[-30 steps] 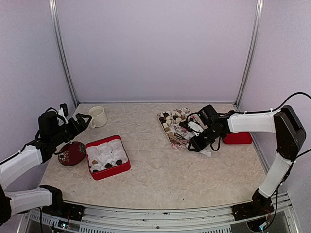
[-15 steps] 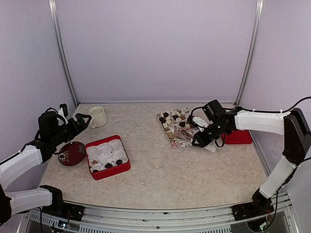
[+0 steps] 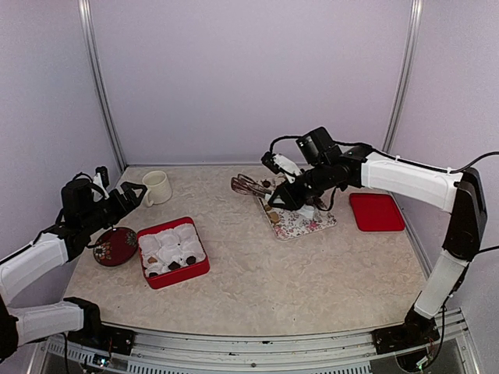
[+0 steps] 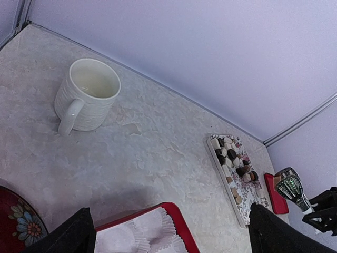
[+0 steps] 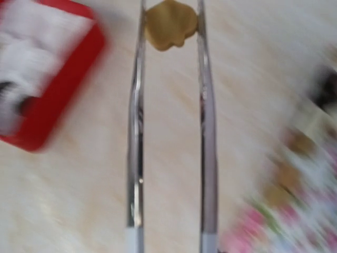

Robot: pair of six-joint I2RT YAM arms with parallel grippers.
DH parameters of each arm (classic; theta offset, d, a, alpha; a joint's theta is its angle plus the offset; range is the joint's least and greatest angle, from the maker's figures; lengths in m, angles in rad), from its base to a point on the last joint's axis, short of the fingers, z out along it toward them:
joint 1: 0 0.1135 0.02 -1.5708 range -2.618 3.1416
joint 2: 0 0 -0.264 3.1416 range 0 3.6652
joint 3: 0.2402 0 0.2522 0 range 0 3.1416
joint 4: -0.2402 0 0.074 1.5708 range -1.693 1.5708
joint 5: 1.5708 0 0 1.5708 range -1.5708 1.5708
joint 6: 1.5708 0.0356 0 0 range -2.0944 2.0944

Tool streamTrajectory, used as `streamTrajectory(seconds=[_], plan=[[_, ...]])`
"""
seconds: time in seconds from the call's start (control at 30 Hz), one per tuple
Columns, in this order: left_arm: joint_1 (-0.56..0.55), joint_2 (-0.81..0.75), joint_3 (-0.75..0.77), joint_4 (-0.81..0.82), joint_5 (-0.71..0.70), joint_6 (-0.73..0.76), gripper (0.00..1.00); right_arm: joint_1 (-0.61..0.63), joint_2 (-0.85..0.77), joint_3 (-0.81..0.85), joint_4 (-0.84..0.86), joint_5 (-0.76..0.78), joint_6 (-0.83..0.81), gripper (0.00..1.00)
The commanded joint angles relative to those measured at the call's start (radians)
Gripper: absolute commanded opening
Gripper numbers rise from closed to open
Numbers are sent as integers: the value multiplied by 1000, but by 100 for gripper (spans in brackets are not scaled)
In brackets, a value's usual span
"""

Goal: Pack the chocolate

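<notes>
The chocolate (image 3: 274,195) lies as several small brown, tan and cream pieces on a floral tray (image 3: 302,225), also in the left wrist view (image 4: 232,156). My right gripper (image 3: 299,189) is shut on metal tongs (image 3: 248,185) that point left past the tray's far-left corner. In the right wrist view the tongs (image 5: 206,132) pinch one tan chocolate piece (image 5: 169,23) at their tips above the table. A red box (image 3: 173,251) with white paper cups holds a few dark pieces. My left gripper (image 3: 129,195) is open and empty above the box's far-left side (image 4: 168,237).
A white mug (image 3: 157,187) stands at the back left. A dark red oval dish (image 3: 115,246) lies left of the box. A red lid (image 3: 376,211) lies right of the tray. The right wrist view is blurred; the red box (image 5: 47,79) shows at its upper left.
My right arm has swung left from the tray's right side to over its far-left part, carrying the tongs. The left arm has not moved.
</notes>
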Motion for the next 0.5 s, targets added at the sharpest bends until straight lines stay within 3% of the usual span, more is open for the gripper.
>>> streamTrajectory(seconds=[0.0, 0.47], plan=[[8, -3, 18, 8, -6, 4, 99, 121, 122, 132, 0, -78, -11, 28], [7, -9, 28, 5, -5, 6, 99, 328, 448, 443, -20, -96, -23, 28]])
